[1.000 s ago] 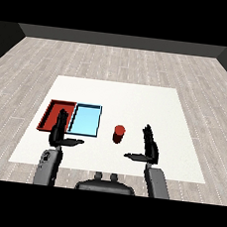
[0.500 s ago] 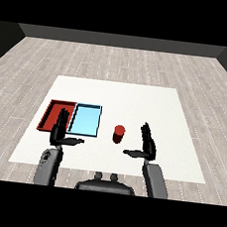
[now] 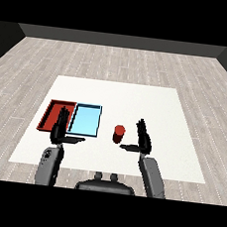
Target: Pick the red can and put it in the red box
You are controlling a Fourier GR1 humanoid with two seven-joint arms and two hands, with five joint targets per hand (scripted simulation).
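Now the reach begins: right hand (image 3: 143,140), fingers straight, stands just beside the upright red can (image 3: 118,134) on the table (image 3: 137,98); next it must curl round it, then carry it to the red tray (image 3: 50,114)

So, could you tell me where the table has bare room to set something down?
The table is bare behind and right of the red can. It is crowded at the left, around the red tray, light blue tray and left hand.
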